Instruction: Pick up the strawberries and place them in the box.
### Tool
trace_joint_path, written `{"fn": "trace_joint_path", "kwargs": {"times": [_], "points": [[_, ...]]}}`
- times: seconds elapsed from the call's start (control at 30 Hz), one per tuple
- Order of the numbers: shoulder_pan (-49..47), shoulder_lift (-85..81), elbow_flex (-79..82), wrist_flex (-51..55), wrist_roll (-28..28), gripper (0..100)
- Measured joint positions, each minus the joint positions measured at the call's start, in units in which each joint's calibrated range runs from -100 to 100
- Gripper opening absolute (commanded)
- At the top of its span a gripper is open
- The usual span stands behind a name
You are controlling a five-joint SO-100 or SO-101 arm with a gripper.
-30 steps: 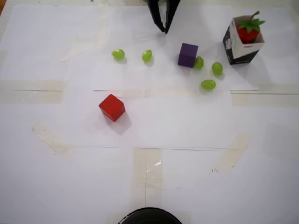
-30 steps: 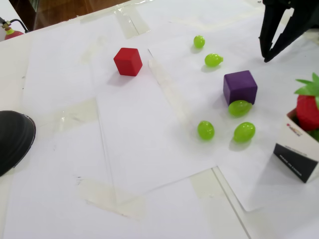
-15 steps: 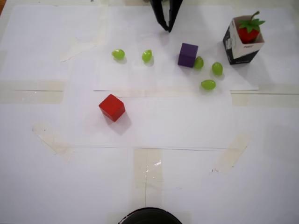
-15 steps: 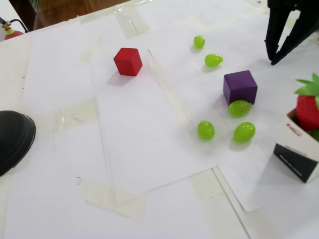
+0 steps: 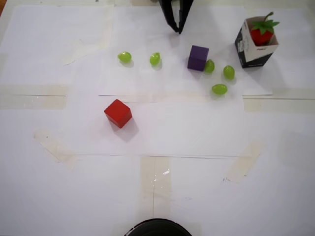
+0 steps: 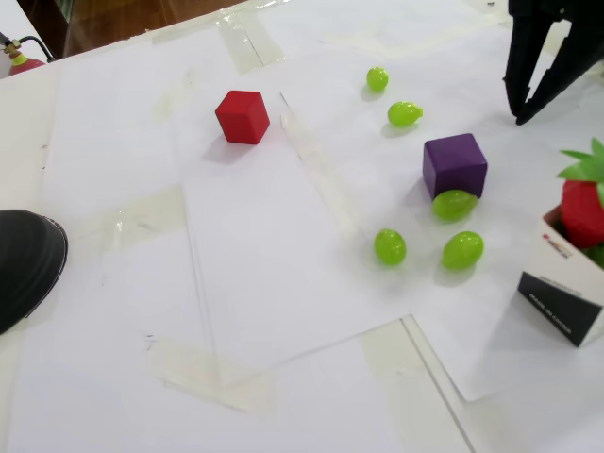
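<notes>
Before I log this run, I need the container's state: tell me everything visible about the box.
The box is a small square carton, seemingly cardboard, with dark outer sides, a white rim and a small red mark. It stands slightly tilted on the white paper at the overhead view's upper right, open-topped. A red strawberry with green leaves sits inside, poking above the rim. Nothing else touches it.

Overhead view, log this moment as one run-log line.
gripper: empty, fingers slightly apart | strawberry: in box | loose strawberries: none visible | grapes, cubes: on table
</notes>
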Motion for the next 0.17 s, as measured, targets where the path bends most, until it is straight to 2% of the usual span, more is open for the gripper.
{"fn": "trace_joint_path", "kwargs": {"times": [0.17], "points": [[0.5,0.0,0.0,0.0,0.0,0]]}}
